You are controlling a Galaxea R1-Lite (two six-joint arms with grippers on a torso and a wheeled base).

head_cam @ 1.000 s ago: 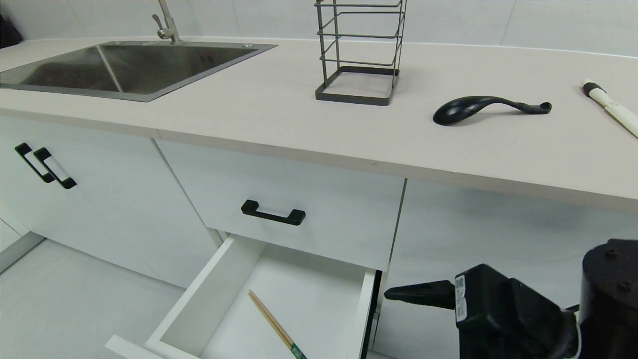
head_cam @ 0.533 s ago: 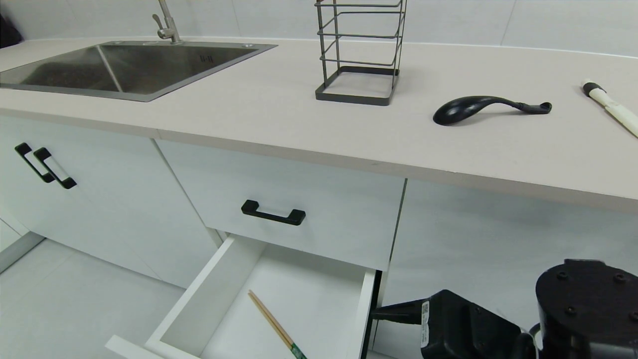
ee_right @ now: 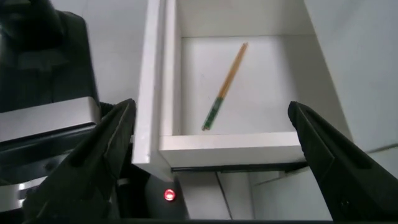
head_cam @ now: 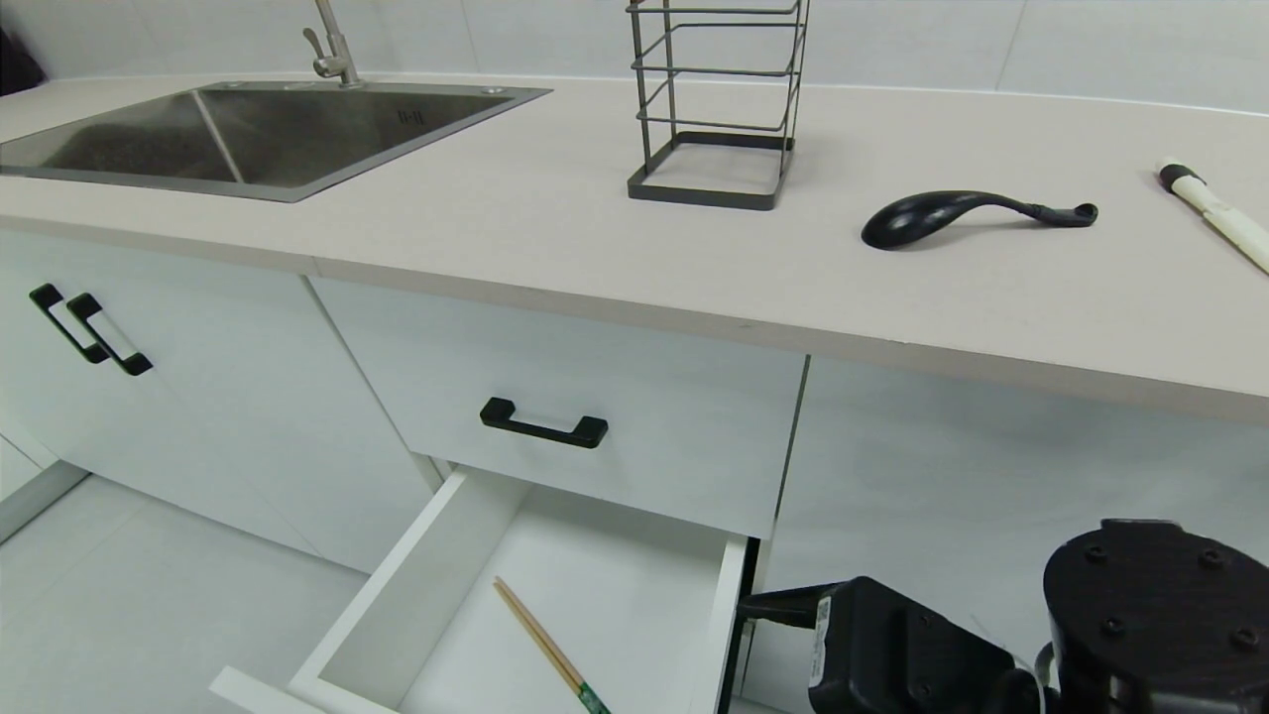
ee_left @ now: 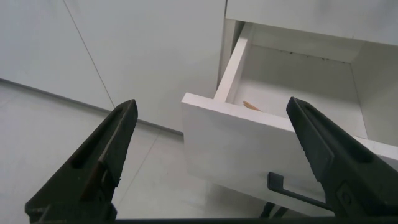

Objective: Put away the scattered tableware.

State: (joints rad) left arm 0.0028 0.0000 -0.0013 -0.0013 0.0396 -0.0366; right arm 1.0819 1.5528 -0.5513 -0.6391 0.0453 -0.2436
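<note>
I've got the open lower drawer (head_cam: 416, 585) pulled out under the closed drawer (head_cam: 644, 377), whose front hangs over its back end. Off to my left sits the steel sink (head_cam: 327, 119) with its faucet (head_cam: 332, 45) behind it. The wire rack (head_cam: 709, 193) stands upright mid-counter. Right of the rack, well apart from it, the black spoon (head_cam: 927, 213) lies on its side. At the far right edge lies a white-handled utensil (head_cam: 1224, 220) with a dark tip. A pair of chopsticks (head_cam: 543, 643) lies slantwise on the drawer floor, apart from the walls. My right gripper (ee_right: 211, 107) hangs low beside the drawer's right wall, fingers spread wide, nothing in them. My left gripper (ee_left: 211, 109) is likewise spread and bare, off the drawer's front corner, looking at the front's dark handle (ee_left: 298, 190). The countertop (head_cam: 555, 248) is pale beige over white cabinets, with twin black handles (head_cam: 89, 327) on the left doors. Pale wall tiles (head_cam: 991, 45) run behind, and the floor (head_cam: 119, 615) is light grey.
</note>
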